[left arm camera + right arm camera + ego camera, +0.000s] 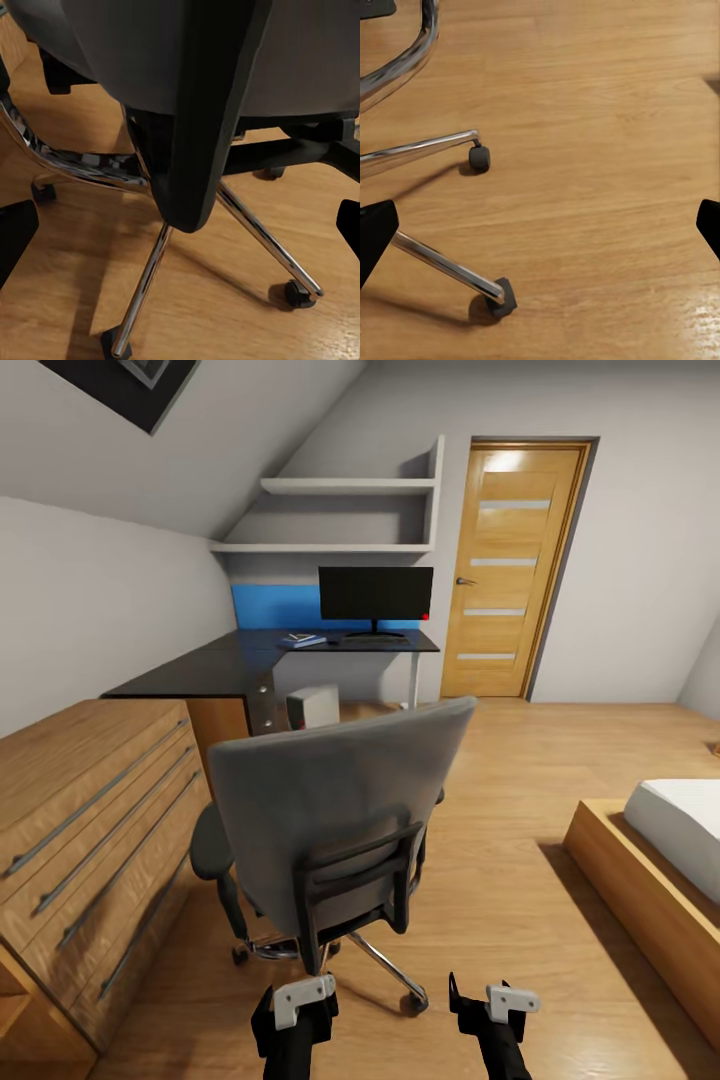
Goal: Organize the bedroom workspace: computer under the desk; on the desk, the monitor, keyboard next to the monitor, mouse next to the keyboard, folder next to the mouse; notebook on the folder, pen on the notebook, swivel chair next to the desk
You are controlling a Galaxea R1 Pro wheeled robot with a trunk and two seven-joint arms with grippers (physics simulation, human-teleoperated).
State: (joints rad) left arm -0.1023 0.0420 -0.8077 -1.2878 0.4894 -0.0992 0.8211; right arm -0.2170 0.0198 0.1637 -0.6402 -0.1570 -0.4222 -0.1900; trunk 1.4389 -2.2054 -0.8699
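Head view: grey padded swivel chair w/ black armrests, chrome wheeled base [335, 830] sits centre frame, short of black L-shaped desk [200, 670] upper left; left gripper [293, 1008] & right gripper [493, 1005] both wide open, empty; chair prob. heavy but free-rolling, so push stiff backrest frame.

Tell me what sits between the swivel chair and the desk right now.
In the head view, only bare wood floor separates the swivel chair from the desk; the computer stands under the desk just beyond the chair's backrest.
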